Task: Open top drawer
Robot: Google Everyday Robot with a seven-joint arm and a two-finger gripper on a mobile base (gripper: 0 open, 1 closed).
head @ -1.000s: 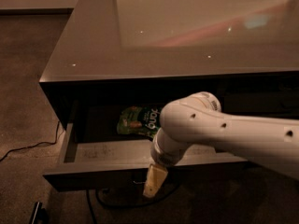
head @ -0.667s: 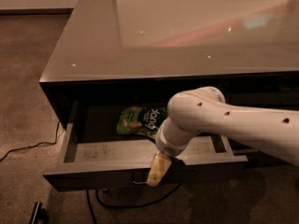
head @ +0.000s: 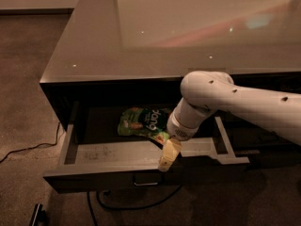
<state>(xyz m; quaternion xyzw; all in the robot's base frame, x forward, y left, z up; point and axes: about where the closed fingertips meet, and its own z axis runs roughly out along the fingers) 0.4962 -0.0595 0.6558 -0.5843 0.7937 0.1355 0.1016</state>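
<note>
The top drawer (head: pixel 108 166) stands pulled out from under the grey glossy counter. Its dark front faces me, with a small loop handle (head: pixel 145 183) at its centre. The grey inner tray and side rails show. A green snack bag (head: pixel 143 121) lies at the back of the tray. My gripper (head: pixel 168 157) hangs from the white arm (head: pixel 225 102) over the drawer's front edge, just above and right of the handle. Its pale fingers point down at the front panel.
The counter top (head: pixel 141 36) overhangs the drawer. A black cable (head: pixel 28 149) runs over the carpet at the left and another loops under the drawer. A dark object (head: pixel 37 214) lies on the floor at the lower left.
The arm and gripper have shifted toward the counter and a little to the right. The drawer stays pulled out about as far as before.
</note>
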